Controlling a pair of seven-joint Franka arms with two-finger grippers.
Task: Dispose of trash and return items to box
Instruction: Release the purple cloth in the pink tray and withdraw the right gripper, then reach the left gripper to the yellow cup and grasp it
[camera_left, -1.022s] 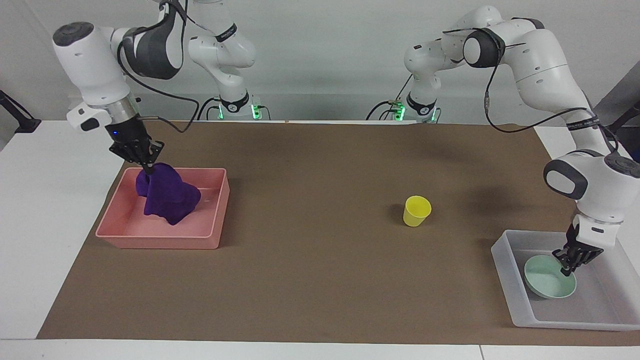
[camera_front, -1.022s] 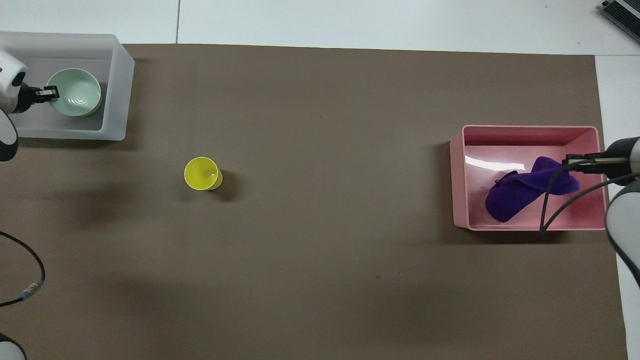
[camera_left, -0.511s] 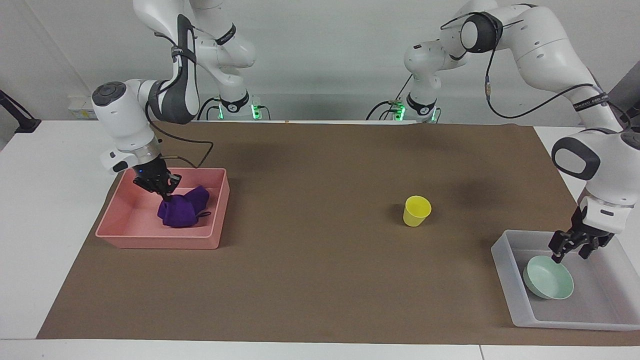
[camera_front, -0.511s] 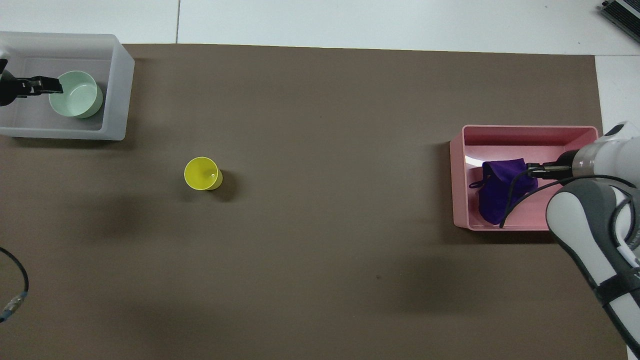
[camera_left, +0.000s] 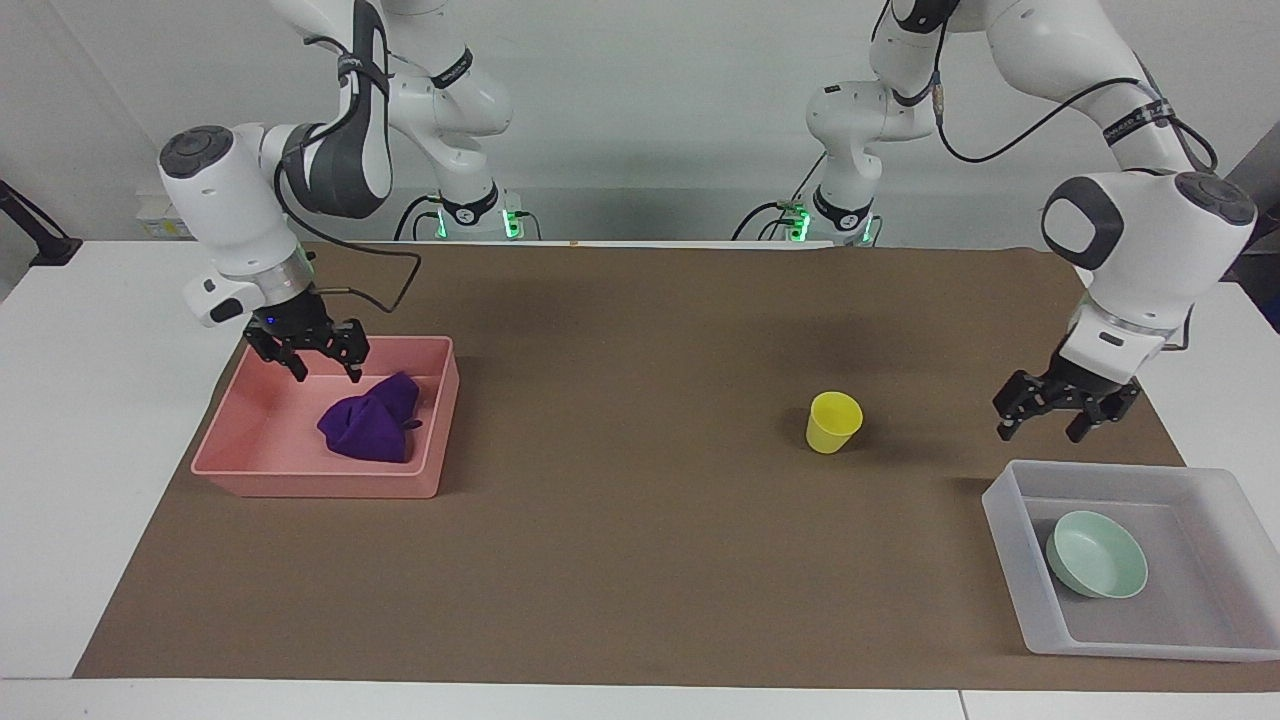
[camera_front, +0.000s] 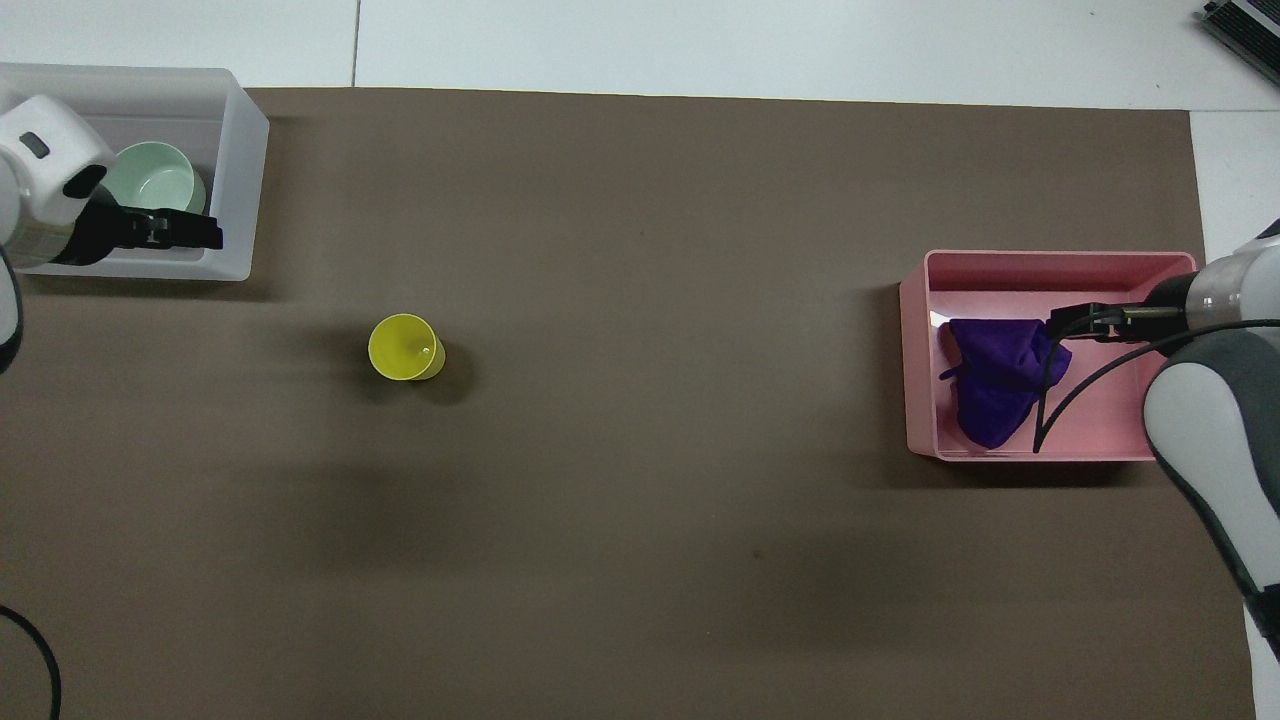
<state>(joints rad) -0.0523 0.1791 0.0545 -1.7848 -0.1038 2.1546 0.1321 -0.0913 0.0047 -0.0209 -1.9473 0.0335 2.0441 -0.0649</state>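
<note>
The right gripper (camera_left: 327, 373) hangs above the pink bin (camera_left: 300, 478), fingers spread wide and holding nothing. Under it the purple rag (camera_left: 372, 428) lies bunched in a soft heap on the bin floor, against the wall that faces the table's middle. A second ago the gripper was pinching the rag, which hung draped from it; now the rag is dropped and the gripper has come down a little.

The left gripper (camera_left: 1052, 422) is up over the brown mat just beside the translucent box (camera_left: 1010, 540), jaws wide and empty. The mint-green bowl (camera_left: 1097, 568) sits flat on the box floor, near the wall facing the table's middle. A second ago that gripper was clamped on the bowl's rim inside the box; it has since let go and risen.

The yellow cup (camera_left: 833, 421) stands upright on the mat toward the left arm's end, unmoved.
</note>
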